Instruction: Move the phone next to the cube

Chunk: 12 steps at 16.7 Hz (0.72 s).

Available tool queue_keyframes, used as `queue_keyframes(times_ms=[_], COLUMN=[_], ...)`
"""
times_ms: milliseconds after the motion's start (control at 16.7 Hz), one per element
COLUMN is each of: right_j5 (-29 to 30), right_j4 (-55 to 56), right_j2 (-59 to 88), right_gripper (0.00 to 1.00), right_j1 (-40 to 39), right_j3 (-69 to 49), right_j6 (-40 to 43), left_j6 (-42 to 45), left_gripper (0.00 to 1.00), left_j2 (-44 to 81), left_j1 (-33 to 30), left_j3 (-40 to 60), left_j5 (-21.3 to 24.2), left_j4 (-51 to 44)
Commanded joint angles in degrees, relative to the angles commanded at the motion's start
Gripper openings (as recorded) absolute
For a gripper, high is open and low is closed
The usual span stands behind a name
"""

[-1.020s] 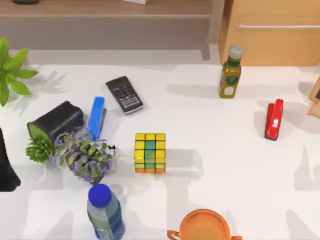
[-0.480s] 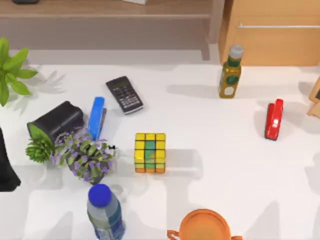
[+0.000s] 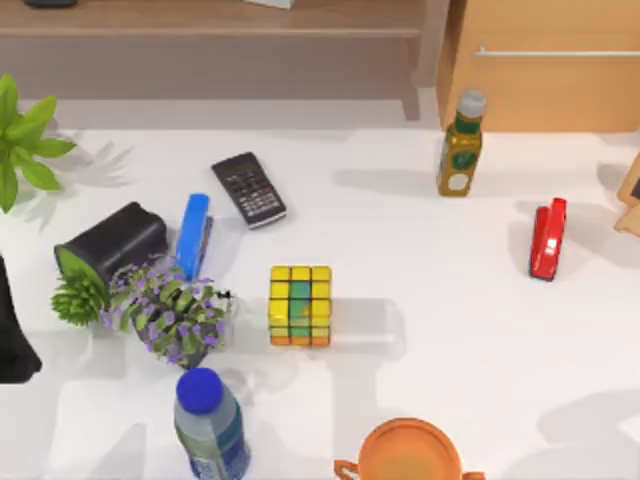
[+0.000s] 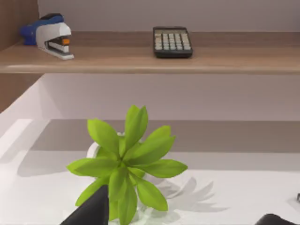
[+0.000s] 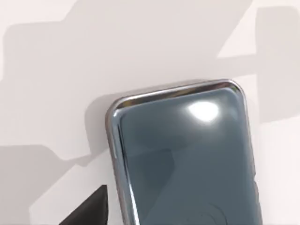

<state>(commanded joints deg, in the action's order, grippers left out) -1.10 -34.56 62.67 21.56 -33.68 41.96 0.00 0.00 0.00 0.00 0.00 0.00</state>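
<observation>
1. The right gripper hangs over the phone (image 5: 185, 159). In the right wrist view one dark fingertip (image 5: 91, 211) shows just beside the phone's long edge, apart from it. Whether the fingers are spread or pressed together cannot be told.
2. The phone lies flat on the white table (image 5: 140, 42), glossy grey-teal screen up, its grey rim and two rounded corners in sight.
3. The left arm (image 3: 12, 340) is parked at the table's left edge in the top view. Its wrist view shows two dark fingertips, one (image 4: 91, 213) in front of a leafy green plant (image 4: 126, 164), the other well apart from it, so this gripper stands spread.
4. The cube (image 3: 300, 305) sits near the middle of the table, yellow tiles on top, green and orange among them.
5. Left of the cube is a purple-flowered plant (image 3: 170, 315), with a tipped black pot (image 3: 110, 245) and a blue stapler (image 3: 193, 235) behind it.
6. A black calculator (image 3: 249, 189) lies beyond the stapler.
7. A blue-capped bottle (image 3: 208, 425) and an orange round thing (image 3: 410, 455) stand at the near edge.
8. On the right are a yellow-green bottle (image 3: 460, 145) and a red stapler (image 3: 547, 238), well apart from the cube.
</observation>
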Motion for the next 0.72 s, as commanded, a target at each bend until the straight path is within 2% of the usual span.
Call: queue_keyframes(times_ms=[360,720], right_j5=[-0.4,-0.4], right_j4=[-11.4,-13.3], right_j2=[22.1,25.5], right_gripper=[1.00,1.00], right_j1=[7.1,8.3], right_j3=[-11.1,-13.0], right_j6=[13.8,16.1], left_j6=[0.0,0.0], left_gripper=[1.00,1.00], left_j2=[0.0,0.0], left_j1=[0.0,0.0], left_j3=[0.0,0.0], left_j5=[0.0,0.0], left_j4=[0.0,0.0])
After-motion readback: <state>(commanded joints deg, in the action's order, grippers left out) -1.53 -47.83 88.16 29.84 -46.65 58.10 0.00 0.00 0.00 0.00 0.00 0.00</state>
